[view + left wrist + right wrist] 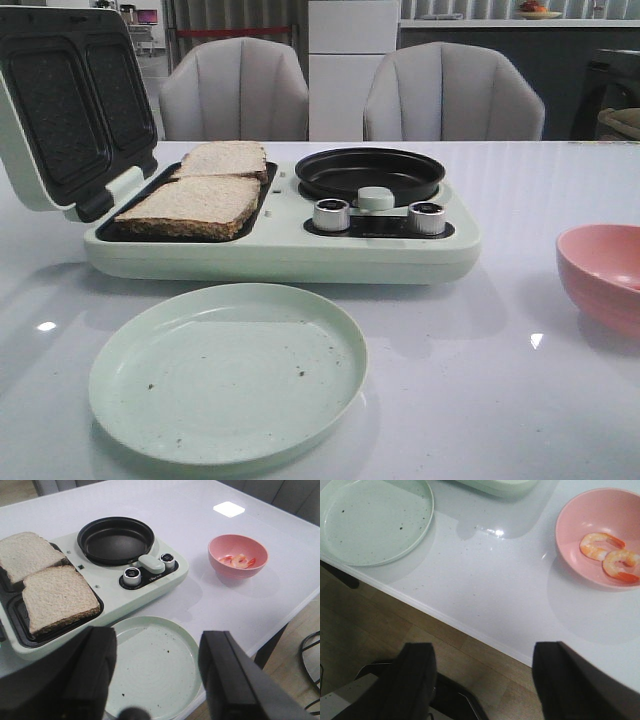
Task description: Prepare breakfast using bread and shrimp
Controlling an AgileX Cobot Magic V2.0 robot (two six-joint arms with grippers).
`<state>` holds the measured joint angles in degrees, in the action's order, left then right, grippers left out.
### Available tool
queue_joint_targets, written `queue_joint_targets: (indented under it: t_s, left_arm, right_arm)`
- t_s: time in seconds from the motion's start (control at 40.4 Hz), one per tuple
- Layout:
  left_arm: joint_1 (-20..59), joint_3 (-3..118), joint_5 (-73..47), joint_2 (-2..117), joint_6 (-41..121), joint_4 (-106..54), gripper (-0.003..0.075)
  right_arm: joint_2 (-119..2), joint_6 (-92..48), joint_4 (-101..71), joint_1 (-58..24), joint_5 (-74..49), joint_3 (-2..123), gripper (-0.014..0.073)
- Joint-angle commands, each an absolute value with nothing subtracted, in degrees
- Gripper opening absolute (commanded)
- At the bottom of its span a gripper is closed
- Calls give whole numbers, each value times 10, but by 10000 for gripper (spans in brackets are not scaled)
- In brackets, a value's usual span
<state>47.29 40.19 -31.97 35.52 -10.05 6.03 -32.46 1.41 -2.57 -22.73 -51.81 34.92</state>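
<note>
White glossy table (500, 400), two grey padded chairs (236, 90) behind it, a white cabinet (352, 60) between them further back.

Left gripper (157, 672): fingers (95, 667) spread wide, nothing between them, hovering over the table's near edge. Directly beyond the gap, a pale green plate (155, 665), bare but for a few dark specks. Past the plate, a mint-green breakfast maker (165, 577); lid (60, 100) tilted up and open in the front view. Bread (57, 597): two slices lying flat side by side in the dark grill tray, edges just touching, beyond this gripper's left finger. Beside the bread, a round black pan (116, 540), empty. At the pan's near edge, two silver knobs (132, 575) with a pale green knob (151, 562) between them.

Right gripper (482, 680): fingers (415, 677) likewise wide apart, holding nothing, hanging off the table's near edge with wooden floor (420, 640) showing under the gap. Ahead and toward the right finger's side, a pink bowl (570, 525) on the table. Shrimp (610, 555): two curled orange-and-white pieces inside the bowl, touching each other, well apart from both grippers. Ahead on the other side, the green plate again, near the table edge, clear of the bowl.

From the front, bowl to the right of the breakfast maker, plate in front of it; neither gripper visible there.
</note>
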Motion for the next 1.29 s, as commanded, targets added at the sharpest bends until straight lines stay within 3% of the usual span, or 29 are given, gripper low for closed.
queue_joint_targets:
  t_s: [0.0,0.149,0.421,0.619,0.818,1.016,1.264]
  left_arm:
    - [477,418,-267,354,-100,59,436]
    - [477,430,-290,368,-100,79,436]
    - [477,524,-519,487,-100,149,436]
    - [463,551,-572,584,-109,220,436]
    - [350,550,-581,647,-128,223,435]
    - [185,550,-561,664,-120,198,427]
    - [15,550,-446,665,-31,73,191]
  right_arm:
    - [-324,16,-21,-224,-489,363,527]
    - [-324,16,-21,-224,-489,363,527]
    - [-324,16,-21,-224,-489,363,527]
    - [-324,16,-21,-224,-489,363,527]
    - [-324,16,-21,-224,-489,363,527]
    - [-324,16,-21,-224,-489,363,527]
    - [-324,16,-21,-224,-489,363,527]
